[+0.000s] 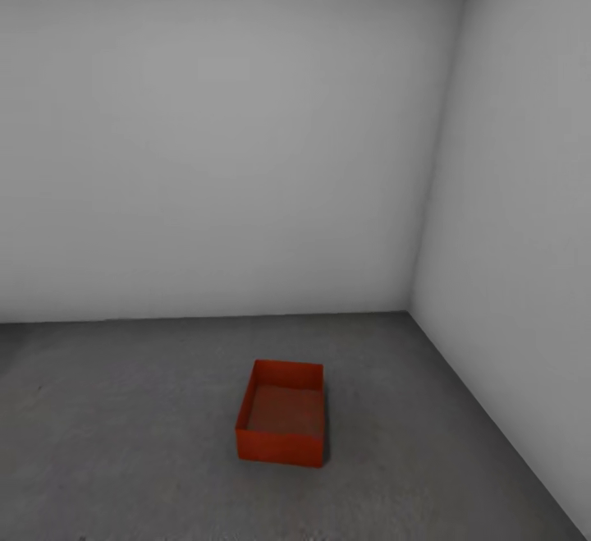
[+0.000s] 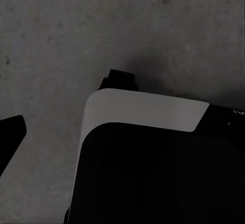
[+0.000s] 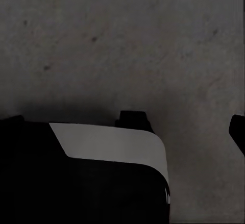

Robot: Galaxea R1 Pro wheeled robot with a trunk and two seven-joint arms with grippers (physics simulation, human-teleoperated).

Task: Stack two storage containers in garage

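Head view: one orange-red storage container (image 1: pixel 281 414) upright on garage floor (image 1: pixel 123 442).
Near white walls' (image 1: pixel 246 155) corner; claw states: cannot tell.

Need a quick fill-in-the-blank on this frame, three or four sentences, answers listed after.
1. The storage container rests on the grey ____.
2. The container's colour is ____.
3. The number of containers in the head view is ____.
4. Inside, the container is ____.

Missing words: floor; orange-red; one; empty
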